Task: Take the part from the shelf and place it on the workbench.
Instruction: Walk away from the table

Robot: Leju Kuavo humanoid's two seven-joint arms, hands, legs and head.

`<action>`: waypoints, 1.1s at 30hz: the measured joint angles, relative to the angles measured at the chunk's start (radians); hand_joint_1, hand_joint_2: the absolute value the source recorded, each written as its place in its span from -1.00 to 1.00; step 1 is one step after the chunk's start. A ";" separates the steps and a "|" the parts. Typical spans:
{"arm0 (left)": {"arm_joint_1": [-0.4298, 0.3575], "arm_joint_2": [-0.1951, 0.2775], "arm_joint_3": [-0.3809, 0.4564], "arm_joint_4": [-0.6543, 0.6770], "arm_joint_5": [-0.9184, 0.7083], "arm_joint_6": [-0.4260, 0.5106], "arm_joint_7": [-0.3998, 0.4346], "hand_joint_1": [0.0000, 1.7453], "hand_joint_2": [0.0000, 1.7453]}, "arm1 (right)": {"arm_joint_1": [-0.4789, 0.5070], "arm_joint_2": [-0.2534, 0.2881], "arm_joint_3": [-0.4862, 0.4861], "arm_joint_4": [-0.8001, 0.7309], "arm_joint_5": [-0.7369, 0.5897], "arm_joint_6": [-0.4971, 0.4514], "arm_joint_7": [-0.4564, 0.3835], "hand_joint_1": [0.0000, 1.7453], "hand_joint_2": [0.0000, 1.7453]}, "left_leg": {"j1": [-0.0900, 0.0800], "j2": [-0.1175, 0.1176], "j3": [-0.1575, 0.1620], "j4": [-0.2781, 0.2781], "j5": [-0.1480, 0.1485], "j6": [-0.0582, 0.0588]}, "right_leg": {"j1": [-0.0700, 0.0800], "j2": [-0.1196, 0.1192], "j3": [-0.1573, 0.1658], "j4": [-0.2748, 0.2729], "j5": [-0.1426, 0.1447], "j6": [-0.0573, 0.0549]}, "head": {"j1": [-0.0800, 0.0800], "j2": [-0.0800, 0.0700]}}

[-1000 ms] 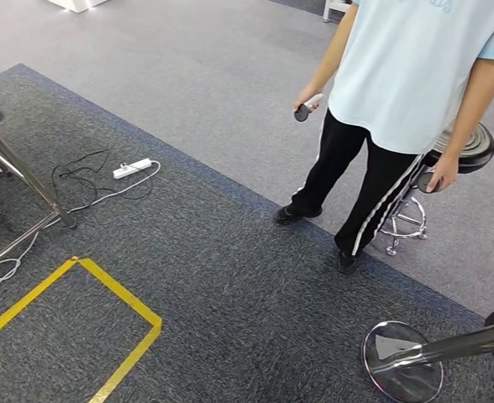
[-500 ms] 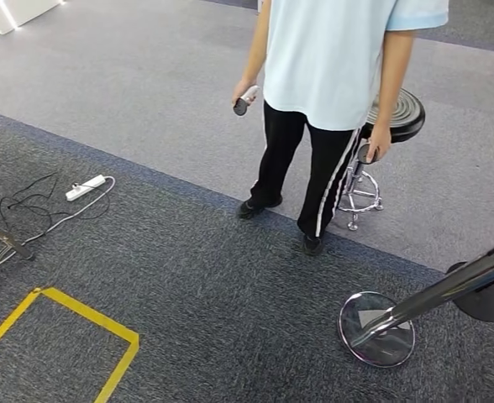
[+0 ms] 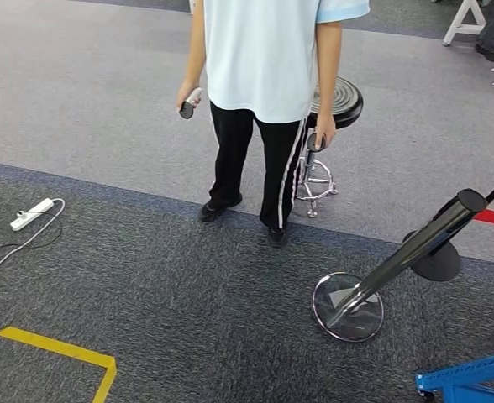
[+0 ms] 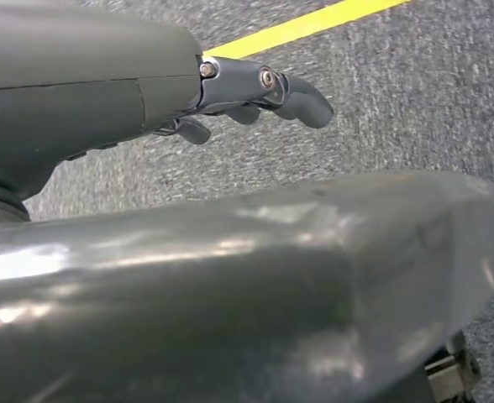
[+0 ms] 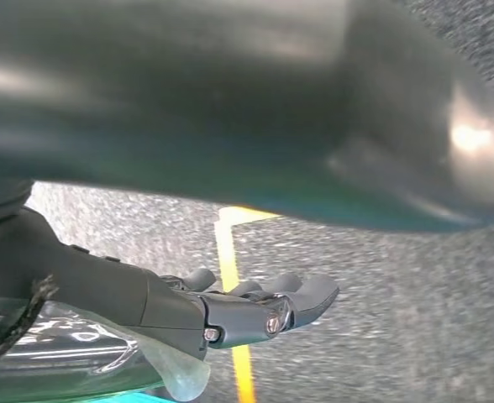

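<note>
Rough, matt carpet [image 3: 137,294] is laid over the floor, dark grey nearer and paler at 12 o'clock. A smooth yellow tape line [image 3: 54,348] is stuck to it at 7 o'clock. A polished, mirror-like metal post base [image 3: 348,306] is seen at 4 o'clock. Blue painted metal [image 3: 466,378] is seen at 5 o'clock. The left hand [image 4: 257,92] is finished in smooth, matt dark plastic.

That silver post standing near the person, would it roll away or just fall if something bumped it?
Fall, if anything. The silver post stands upright on its wide round base, so only a hard bump looks apt to drop it flat. The polished metal likely makes it stiff and slippery to grip. Once down, the tube might roll in an arc around that wide base.
</note>
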 joint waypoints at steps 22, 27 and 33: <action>0.002 0.001 0.000 0.000 -0.002 0.021 0.005 -1.00 -1.00 | -0.005 -0.008 0.001 0.013 0.029 -0.035 -0.024 -1.00 -1.00 | -0.006 0.095 0.000 0.000 0.003 0.023 | 0.010 -0.120 0.054 -0.023 -0.009 -0.015 | 0.002 0.000; 0.002 0.000 0.000 0.000 -0.009 0.029 0.007 -1.00 -1.00 | -0.005 -0.008 0.001 0.014 0.037 -0.035 -0.026 -1.00 -1.00 | 0.001 0.095 0.000 -0.002 0.004 -0.020 | 0.015 -0.120 0.052 -0.020 -0.010 -0.021 | 0.002 0.000; 0.003 0.000 0.000 0.000 -0.010 0.029 0.009 -1.00 -1.00 | -0.004 -0.008 0.001 0.015 0.038 -0.035 -0.027 -1.00 -1.00 | 0.001 0.095 0.000 -0.001 0.003 -0.030 | 0.014 -0.120 0.053 -0.019 -0.010 -0.022 | 0.003 0.000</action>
